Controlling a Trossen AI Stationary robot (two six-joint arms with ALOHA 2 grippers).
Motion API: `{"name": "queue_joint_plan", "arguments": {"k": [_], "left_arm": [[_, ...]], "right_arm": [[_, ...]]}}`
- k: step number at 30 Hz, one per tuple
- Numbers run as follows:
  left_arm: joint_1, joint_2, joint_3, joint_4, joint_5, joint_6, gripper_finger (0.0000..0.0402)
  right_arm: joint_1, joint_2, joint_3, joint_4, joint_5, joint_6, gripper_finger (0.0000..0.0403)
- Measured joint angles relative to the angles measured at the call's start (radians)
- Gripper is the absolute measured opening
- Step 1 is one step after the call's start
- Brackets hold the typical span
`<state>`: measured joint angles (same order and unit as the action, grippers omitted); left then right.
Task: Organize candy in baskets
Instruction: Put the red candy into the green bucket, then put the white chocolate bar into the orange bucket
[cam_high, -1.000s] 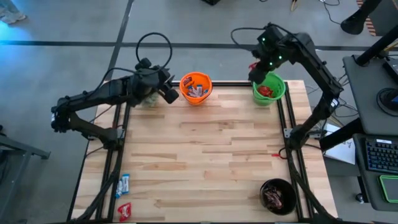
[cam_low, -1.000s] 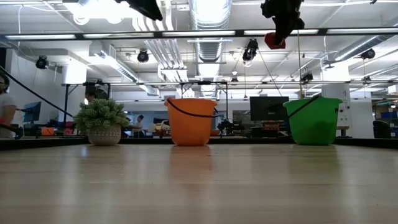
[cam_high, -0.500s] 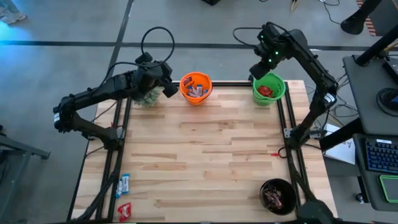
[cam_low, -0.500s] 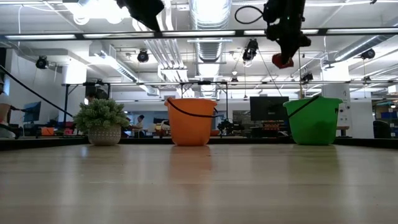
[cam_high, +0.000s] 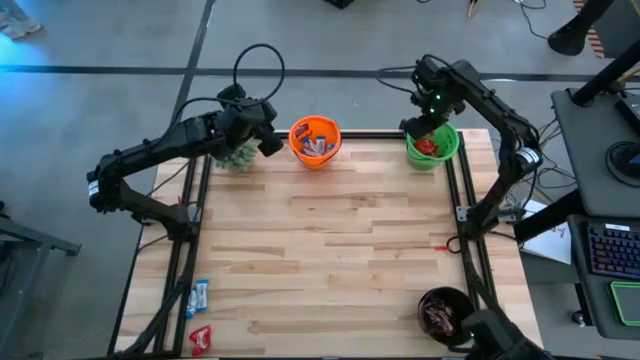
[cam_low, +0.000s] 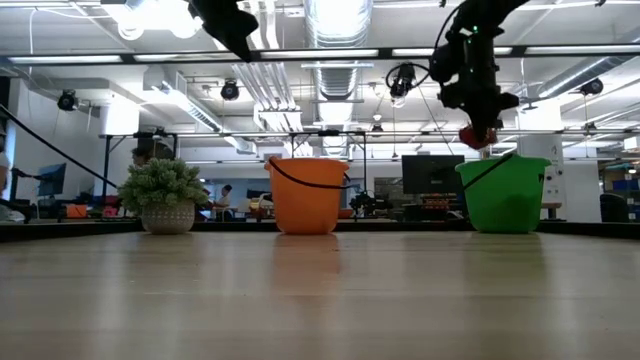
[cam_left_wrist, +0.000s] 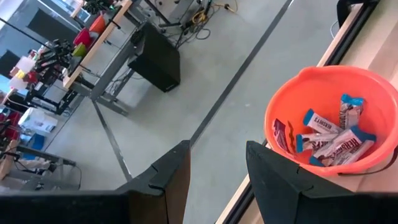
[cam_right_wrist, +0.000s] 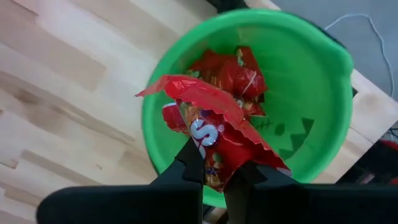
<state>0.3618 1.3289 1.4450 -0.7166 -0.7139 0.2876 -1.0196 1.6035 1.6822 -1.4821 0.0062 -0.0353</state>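
Observation:
My right gripper (cam_high: 421, 122) is shut on a red candy (cam_right_wrist: 211, 134) right above the green basket (cam_high: 433, 146), which holds more red candies (cam_right_wrist: 233, 74). In the low view the candy (cam_low: 473, 135) hangs just over the green basket's rim (cam_low: 503, 160). My left gripper (cam_left_wrist: 217, 171) is open and empty, up in the air beside the orange basket (cam_high: 315, 141), which holds light blue-and-white candies (cam_left_wrist: 333, 140). The black basket (cam_high: 447, 314) with dark candies stands at the near right corner. Three loose candies, two blue-and-white (cam_high: 199, 297) and one red (cam_high: 200, 339), lie flat at the near left edge. My right gripper pinches the red candy between its two fingers at one end of the crinkled wrapper (cam_right_wrist: 214, 163), coming from above and pointing down. The candy is lifted clear and sticks out below the fingertips, over the green basket's opening.
A fuzzy grey-green potted plant (cam_high: 238, 157) stands at the far left corner, under my left arm. The orange and green baskets sit along the far edge. The wooden table's middle (cam_high: 330, 240) is bare. Black frame rails run along the left and right edges.
My right gripper has come down toward the green basket with the red candy still in its fingers; in the low view it dropped from near the ceiling lights to just above the basket's rim. The left arm has shifted only slightly.

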Motion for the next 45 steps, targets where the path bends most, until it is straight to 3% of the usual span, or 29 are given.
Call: {"name": "queue_joint_plan", "arguments": {"k": [7,14,20,26,30,39,45], "left_arm": [[0.000,0.000,0.000,-0.002,0.000,0.026,0.0139],[0.000,-0.001,0.000,-0.003,0.000,0.044,0.0139],[0.000,-0.001,0.000,-0.064,0.000,0.012,0.0139],[0.000,-0.002,0.000,-0.201,0.000,-0.089,0.0139],[-0.006,-0.002,0.000,-0.293,0.009,-0.190,0.0139],[-0.025,-0.003,0.000,-0.534,0.243,-0.519,0.0139],[-0.029,-0.002,0.000,-0.714,0.322,-0.687,0.0139]], "right_arm": [[-0.017,0.000,-0.035,-0.005,0.087,-0.001,0.0046],[-0.022,0.000,-0.035,-0.005,0.094,0.000,0.0105],[-0.022,0.000,-0.034,-0.004,0.100,0.026,0.0131],[-0.020,-0.005,-0.009,0.003,0.077,0.029,0.0141],[-0.019,-0.006,0.029,0.010,-0.016,0.011,0.0138],[0.023,-0.008,0.066,0.131,-0.167,-0.051,0.0139],[0.065,-0.008,0.066,0.156,-0.171,-0.074,0.0141]]}}
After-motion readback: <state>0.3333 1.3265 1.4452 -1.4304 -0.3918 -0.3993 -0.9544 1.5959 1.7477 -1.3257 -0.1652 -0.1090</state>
